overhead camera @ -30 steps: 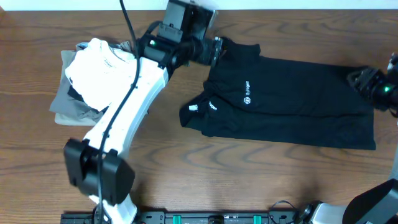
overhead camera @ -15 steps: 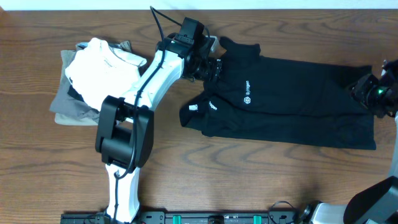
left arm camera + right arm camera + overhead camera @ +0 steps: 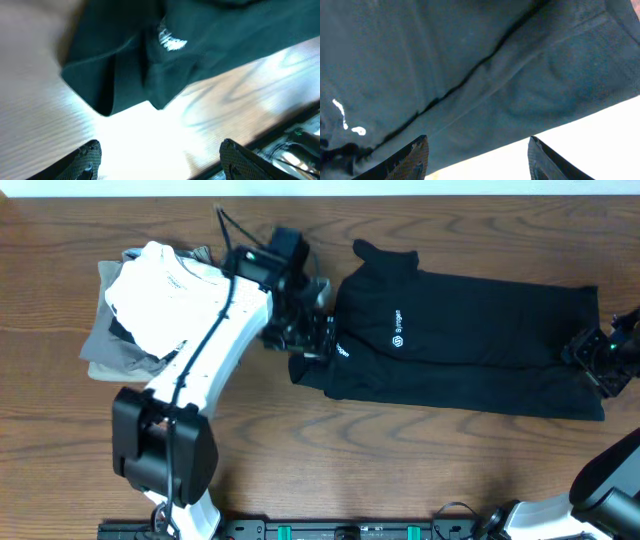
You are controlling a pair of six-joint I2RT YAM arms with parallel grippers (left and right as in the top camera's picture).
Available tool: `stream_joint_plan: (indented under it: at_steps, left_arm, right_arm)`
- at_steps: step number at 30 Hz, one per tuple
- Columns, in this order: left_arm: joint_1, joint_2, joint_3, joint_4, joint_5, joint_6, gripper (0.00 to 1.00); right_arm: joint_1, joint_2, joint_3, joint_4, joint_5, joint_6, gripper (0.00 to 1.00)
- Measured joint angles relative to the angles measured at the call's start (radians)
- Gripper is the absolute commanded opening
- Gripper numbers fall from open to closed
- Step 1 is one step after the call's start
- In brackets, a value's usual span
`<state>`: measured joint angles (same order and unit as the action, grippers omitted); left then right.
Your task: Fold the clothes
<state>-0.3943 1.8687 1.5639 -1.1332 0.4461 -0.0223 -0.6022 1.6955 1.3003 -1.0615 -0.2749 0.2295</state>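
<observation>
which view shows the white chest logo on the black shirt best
Overhead: the chest logo shows whole on the black polo shirt. The left wrist view catches only a blurred white mark on a folded edge, not clearly the logo. The right wrist view shows black fabric with only white marks at the left edge.

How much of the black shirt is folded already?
Done: the black short-sleeved polo shirt looks folded lengthwise into a long strip. In hand: the left gripper and right gripper hover open at its collar and hem ends, holding nothing. Left: probably folding it crosswise.
</observation>
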Motion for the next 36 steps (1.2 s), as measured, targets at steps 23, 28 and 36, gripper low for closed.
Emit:
stream_joint_plan:
  at_steps: [23, 28, 36]
  left_arm:
    - [-0.085, 0.077, -0.295, 0.372, 0.099, -0.164, 0.06]
    - [-0.04, 0.077, -0.295, 0.274, 0.07, -0.166, 0.06]
    - [0.042, 0.076, -0.295, 0.219, 0.043, -0.164, 0.06]
  right_arm:
    - [-0.003, 0.003, -0.001, -0.021, 0.004, 0.0, 0.66]
    - [-0.009, 0.003, -0.033, 0.021, 0.039, 0.0, 0.65]
    - [-0.091, 0.003, -0.223, 0.135, 0.115, 0.036, 0.69]
